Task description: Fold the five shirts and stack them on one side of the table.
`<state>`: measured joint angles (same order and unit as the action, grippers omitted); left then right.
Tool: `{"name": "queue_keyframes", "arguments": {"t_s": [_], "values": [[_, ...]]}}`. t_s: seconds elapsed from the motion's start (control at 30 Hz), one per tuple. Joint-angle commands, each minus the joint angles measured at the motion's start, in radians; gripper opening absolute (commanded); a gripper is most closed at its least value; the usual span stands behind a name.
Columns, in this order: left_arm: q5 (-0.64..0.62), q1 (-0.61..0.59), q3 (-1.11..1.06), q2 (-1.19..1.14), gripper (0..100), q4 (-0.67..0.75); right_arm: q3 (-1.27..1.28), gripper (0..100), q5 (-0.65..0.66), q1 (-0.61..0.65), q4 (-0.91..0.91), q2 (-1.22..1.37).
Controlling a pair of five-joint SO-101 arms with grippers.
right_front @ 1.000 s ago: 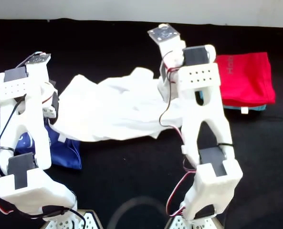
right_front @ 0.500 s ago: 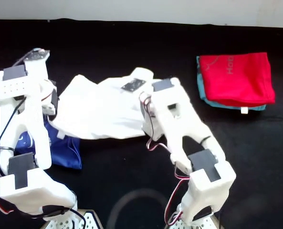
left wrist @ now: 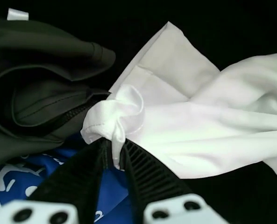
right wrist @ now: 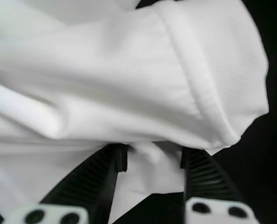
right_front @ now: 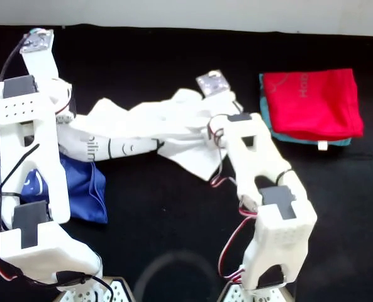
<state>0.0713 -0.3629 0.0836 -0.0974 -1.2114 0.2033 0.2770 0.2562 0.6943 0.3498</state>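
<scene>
A white shirt [right_front: 148, 126] runs in a crumpled band between both grippers over the black table. My left gripper [right_front: 70, 126] is shut on its left corner; the left wrist view shows the corner bunched between the fingers [left wrist: 114, 154]. At the shirt's right end my right gripper [right_front: 216, 123] is part open at the white cloth [right wrist: 129, 84], its fingers [right wrist: 151, 158] apart. A folded red shirt [right_front: 312, 100] lies on a folded teal shirt [right_front: 268, 129] at the far right. A crumpled blue shirt [right_front: 79, 189] and a dark shirt [left wrist: 40, 93] lie under the left arm.
The table [right_front: 173, 214] is black, with bare cloth in front of the white shirt and between the arm bases. The far table edge [right_front: 142, 26] meets a pale wall. The red and teal pile sits close beside the right arm.
The right gripper came down to the table and shifted slightly sideways. The white shirt went from a loose, crumpled heap to a pulled, twisted band. The left gripper rose slightly.
</scene>
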Motion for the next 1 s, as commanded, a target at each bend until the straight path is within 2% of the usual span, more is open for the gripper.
{"name": "queue_keyframes", "arguments": {"t_s": [0.0,0.2,0.37,0.57,0.8,0.97], "values": [[-0.028,0.01,0.033,0.033,1,0.058,-0.102,19.0,-0.008,-0.041,0.05,-0.008],[-0.028,0.01,0.031,0.031,1,0.064,-0.242,19.7,-0.041,-0.041,0.282,-0.071],[-0.026,0.01,0.01,0.033,1,0.068,-0.274,32.7,-0.124,-0.033,0.441,-0.171],[-0.026,0.01,-0.025,0.033,1,0.071,-0.265,28.0,-0.038,0.058,0.618,-0.209],[-0.028,0.01,-0.019,0.033,1,0.071,-0.186,26.6,-0.02,0.196,0.608,-0.13],[-0.028,0.01,-0.024,0.033,1,0.071,-0.186,26.4,-0.021,0.217,0.529,-0.028]]}}
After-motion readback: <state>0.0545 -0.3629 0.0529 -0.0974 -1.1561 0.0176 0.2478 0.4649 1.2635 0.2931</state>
